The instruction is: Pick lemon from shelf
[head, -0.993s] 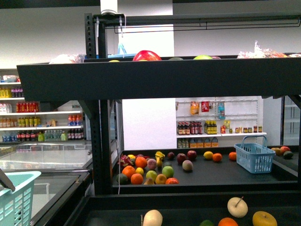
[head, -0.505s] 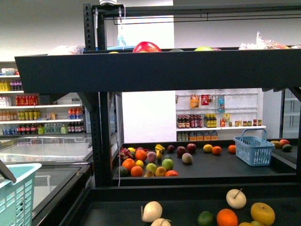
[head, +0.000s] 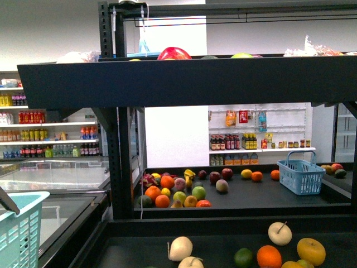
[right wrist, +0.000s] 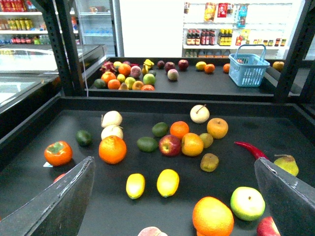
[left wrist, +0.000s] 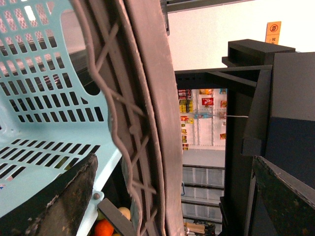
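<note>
Two smooth yellow oval lemons [right wrist: 168, 182] lie together on the black metal shelf [right wrist: 162, 105]. The right pincer [right wrist: 172, 162] gapes wide, empty. The left pincer [left wrist: 173, 158], equally wide, straddles the grey handle [left wrist: 147, 98] of a pale-blue plastic basket [left wrist: 44, 98].

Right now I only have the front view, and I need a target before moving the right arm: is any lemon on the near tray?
Observer: Yes. The right wrist view shows a lemon and a second lemon on the shelf, nearer the robot than the fruit you can see.
Operator: Are they crowded?
Observer: No. They lie side by side with a gap between them, and bare tray separates them from the red apple beyond.
Operator: Is the right claw ready?
Observer: The right claw is open and empty above the tray, with both lemons between its fingers in that view.
</note>
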Motion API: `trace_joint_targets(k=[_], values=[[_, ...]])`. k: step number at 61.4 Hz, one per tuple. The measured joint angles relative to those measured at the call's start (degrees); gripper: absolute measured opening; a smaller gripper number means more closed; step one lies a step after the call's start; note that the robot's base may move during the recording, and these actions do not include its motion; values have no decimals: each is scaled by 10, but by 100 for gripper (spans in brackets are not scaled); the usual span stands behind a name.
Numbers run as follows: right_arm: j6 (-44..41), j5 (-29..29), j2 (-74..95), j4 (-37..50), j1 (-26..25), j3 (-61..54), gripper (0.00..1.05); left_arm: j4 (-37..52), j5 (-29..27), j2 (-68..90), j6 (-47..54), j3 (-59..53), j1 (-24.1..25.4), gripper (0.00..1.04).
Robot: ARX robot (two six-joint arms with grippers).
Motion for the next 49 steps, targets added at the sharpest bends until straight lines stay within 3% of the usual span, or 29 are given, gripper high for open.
trace_joint_targets(k=[23,39,45,49], values=[[0,0,0,0,0,0,97,10,-28,63,-5,81,-18,97],[0,0,0,0,0,0,97,-16,-34,70,-7,91,-22,42],[0,0,0,0,0,0,97,-44,-30,66,0,89,-22,16],[0,0,0,0,0,0,97,-58,-21,54,26,82,-24,11]])
